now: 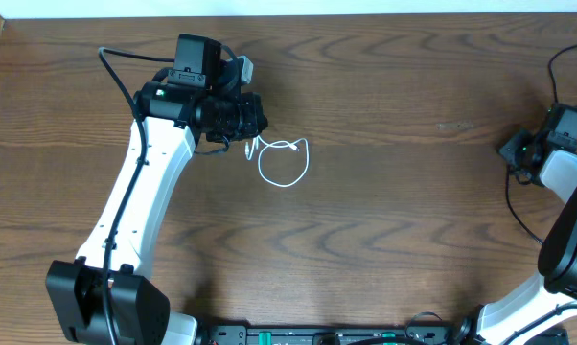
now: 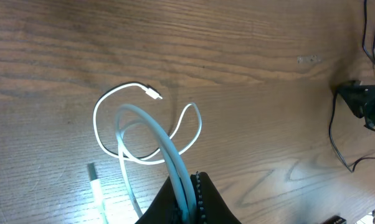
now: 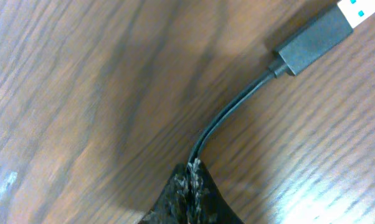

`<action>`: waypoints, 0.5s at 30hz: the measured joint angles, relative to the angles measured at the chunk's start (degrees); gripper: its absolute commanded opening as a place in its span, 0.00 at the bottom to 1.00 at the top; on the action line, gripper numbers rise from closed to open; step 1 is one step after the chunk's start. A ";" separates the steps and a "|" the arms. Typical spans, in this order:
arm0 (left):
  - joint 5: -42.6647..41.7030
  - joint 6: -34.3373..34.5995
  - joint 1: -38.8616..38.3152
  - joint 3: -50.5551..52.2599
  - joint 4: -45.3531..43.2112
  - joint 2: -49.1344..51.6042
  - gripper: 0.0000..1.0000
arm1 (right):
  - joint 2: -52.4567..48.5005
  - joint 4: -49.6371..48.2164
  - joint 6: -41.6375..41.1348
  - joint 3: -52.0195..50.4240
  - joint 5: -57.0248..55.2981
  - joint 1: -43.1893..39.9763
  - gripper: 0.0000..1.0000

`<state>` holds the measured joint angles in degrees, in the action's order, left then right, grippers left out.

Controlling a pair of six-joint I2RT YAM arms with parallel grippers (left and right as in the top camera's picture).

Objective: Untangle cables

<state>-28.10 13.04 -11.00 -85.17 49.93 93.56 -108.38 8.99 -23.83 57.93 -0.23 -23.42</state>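
A thin white cable [image 1: 287, 184] lies in a small loose loop on the wooden table, just right of my left gripper [image 1: 260, 123]. In the left wrist view that gripper [image 2: 190, 186] is shut on two strands of the white cable [image 2: 169, 149]. One small plug [image 2: 153, 94] rests on the wood ahead, and another plug end [image 2: 93, 177] lies to the left. Far right, my right gripper [image 1: 512, 151] sits low over the table. Its wrist view shows the gripper [image 3: 194, 171] shut on a thin black cable [image 3: 228, 115], whose USB plug [image 3: 315, 37] lies on the wood. The two cables are well apart.
The wooden table [image 1: 394, 220] stretches between both arms. Thicker black wires [image 1: 571, 72] trail around the right arm at the right edge. The left arm's white link [image 1: 140, 206] crosses the left side of the table.
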 measured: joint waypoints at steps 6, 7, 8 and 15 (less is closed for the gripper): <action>0.00 0.00 0.00 0.00 -0.02 0.00 0.08 | -1.86 7.21 -1.62 7.61 2.19 -4.26 0.01; 0.02 0.00 0.00 0.00 -0.02 0.00 0.08 | -1.90 9.16 -1.64 10.32 3.19 -5.25 0.01; 0.00 0.00 0.00 0.00 -0.07 0.00 0.08 | -1.90 10.49 -1.66 12.76 4.00 -6.01 0.01; 0.66 0.00 0.00 0.00 -0.70 0.00 0.08 | -1.88 17.57 -0.46 30.67 7.50 -10.08 0.01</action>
<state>-27.44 13.04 -11.00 -85.17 49.23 93.56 -110.26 26.57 -24.29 88.60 7.27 -33.50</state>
